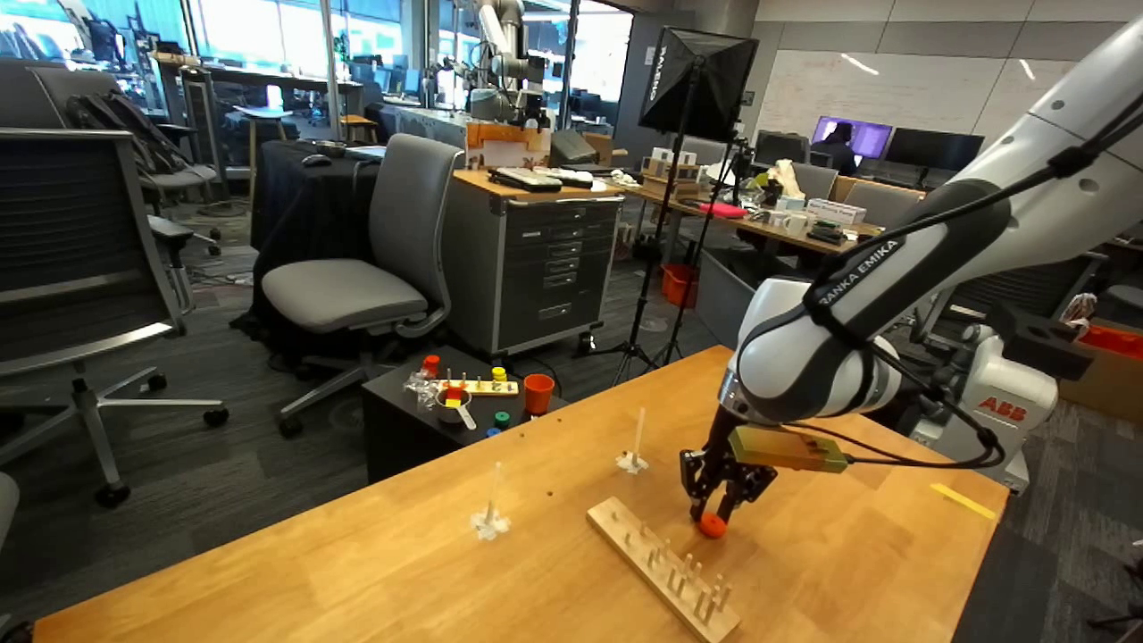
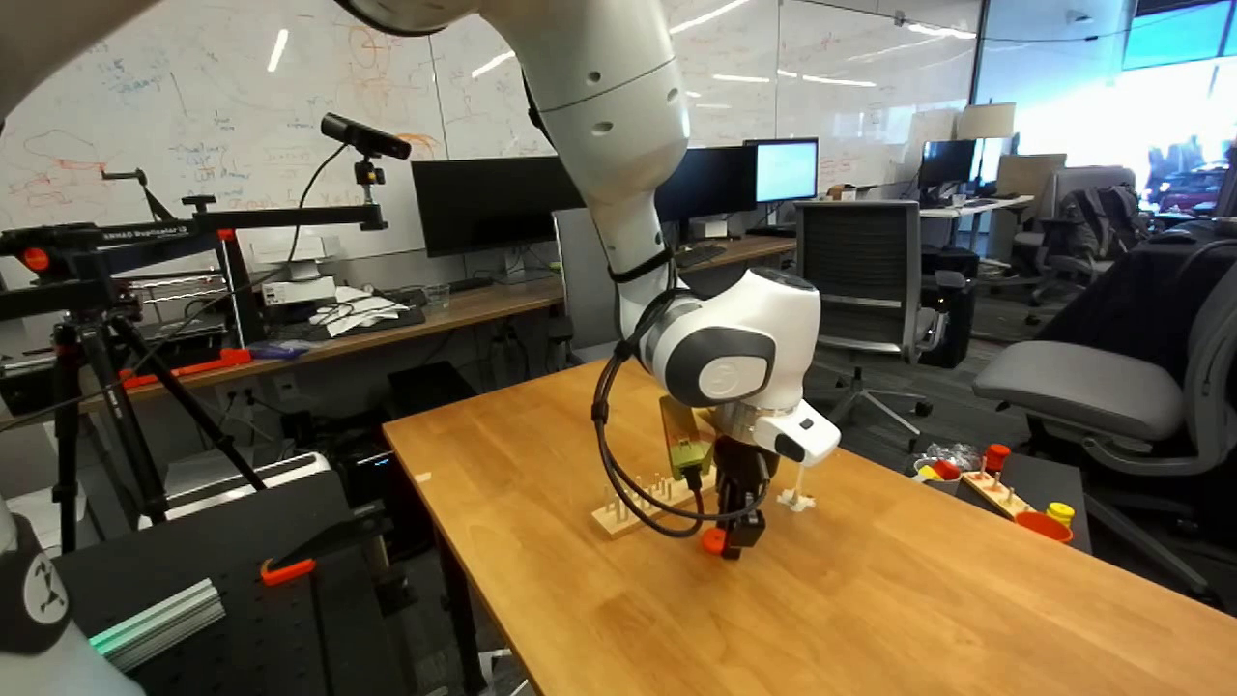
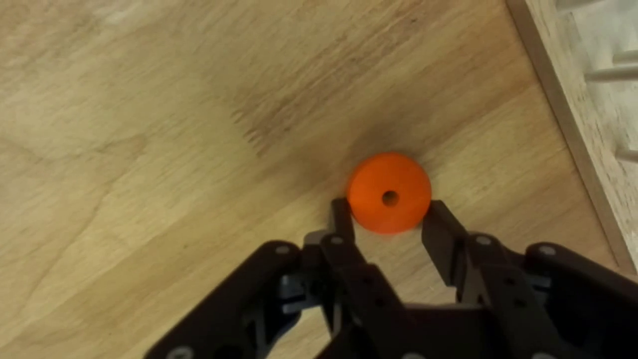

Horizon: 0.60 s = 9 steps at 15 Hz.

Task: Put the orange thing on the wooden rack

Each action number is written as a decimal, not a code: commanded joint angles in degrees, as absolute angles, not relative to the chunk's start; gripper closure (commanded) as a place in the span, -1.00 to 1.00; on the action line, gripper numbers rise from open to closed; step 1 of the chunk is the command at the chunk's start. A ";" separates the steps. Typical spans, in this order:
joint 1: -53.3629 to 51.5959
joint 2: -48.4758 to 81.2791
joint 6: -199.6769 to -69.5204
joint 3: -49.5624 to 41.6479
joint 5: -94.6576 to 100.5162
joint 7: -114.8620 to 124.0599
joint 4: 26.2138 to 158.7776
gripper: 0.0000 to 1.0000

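The orange thing (image 1: pixel 712 526) is a small round disc with a centre hole. It also shows in an exterior view (image 2: pixel 713 541) and the wrist view (image 3: pixel 390 218). My gripper (image 3: pixel 388 205) has one fingertip against each side of the disc, shut on it. The gripper (image 1: pixel 711 515) points down, low over the table; I cannot tell whether the disc touches the tabletop. The wooden rack (image 1: pixel 645 552) is a long board with several upright pegs, lying beside the gripper, apart from the disc. It shows in an exterior view (image 2: pixel 618 523) and at the wrist view's right edge (image 3: pixel 573 114).
Two thin white posts (image 1: pixel 493 500) (image 1: pixel 637 442) stand taped to the wooden table (image 1: pixel 357 572) beyond the rack. A yellow tape strip (image 1: pixel 963 502) lies near the table edge. A low black stand (image 1: pixel 402 424) with coloured toys and an orange cup (image 1: pixel 538 394) is beside the table.
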State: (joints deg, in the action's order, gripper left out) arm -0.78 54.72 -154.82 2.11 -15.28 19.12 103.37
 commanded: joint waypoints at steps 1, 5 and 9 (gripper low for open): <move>-2.34 54.19 -153.88 2.26 -15.27 18.70 103.25 0.69; -4.84 54.45 -153.04 1.76 -14.57 19.49 101.92 0.69; -7.02 53.83 -152.76 1.07 -13.77 19.97 101.00 0.69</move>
